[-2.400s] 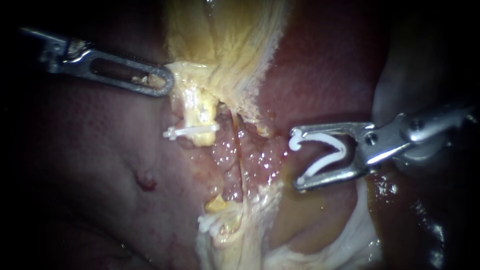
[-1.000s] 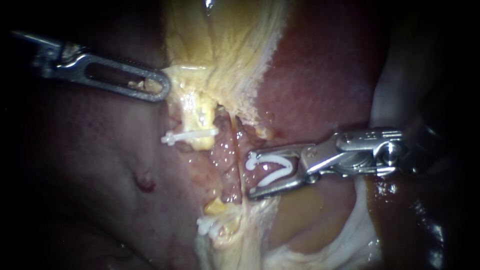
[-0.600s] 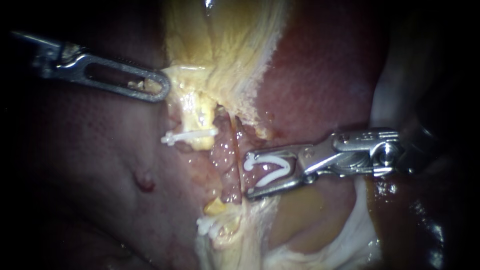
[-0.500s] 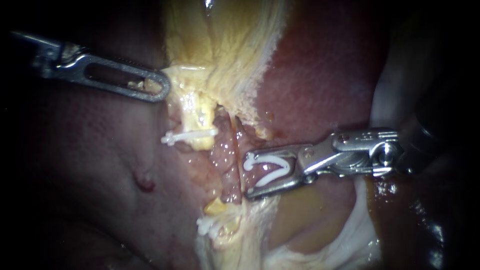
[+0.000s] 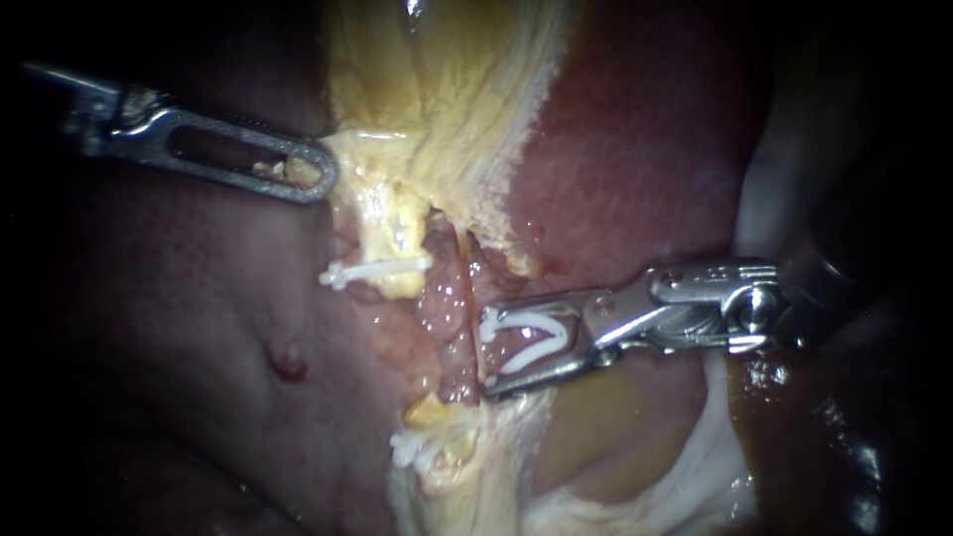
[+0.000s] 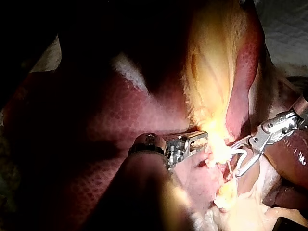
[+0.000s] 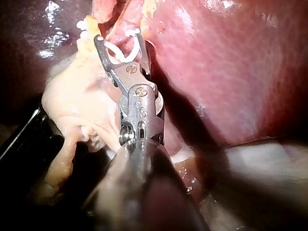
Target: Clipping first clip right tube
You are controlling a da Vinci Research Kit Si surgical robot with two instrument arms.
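Note:
In the endoscope view my left instrument (image 5: 303,175) comes in from the upper left. Its slotted jaws are shut on the yellow tissue (image 5: 372,159) at the gallbladder's lower edge. Below that, a shut white clip (image 5: 377,268) crosses the pale left tube (image 5: 389,233). My right instrument (image 5: 484,352) holds an open white V-shaped clip (image 5: 531,337) between its spread jaws. The jaw tips reach the thin reddish right tube (image 5: 474,298), which lies at the clip's mouth. In the right wrist view the same clip (image 7: 122,52) sits in the jaws (image 7: 118,37), against pink tissue.
Dark red liver (image 5: 635,149) lies above and behind my right instrument, and more liver (image 5: 179,328) fills the left. Pale yellow fatty tissue (image 5: 467,467) hangs below the tubes. In the left wrist view my right instrument (image 6: 269,132) stands just beyond my left jaws (image 6: 201,141).
My right instrument has moved left with its clip, from over the liver to the right tube, and its jaws now stand closer together. Over the last half second it crept slightly further left. My left instrument holds still.

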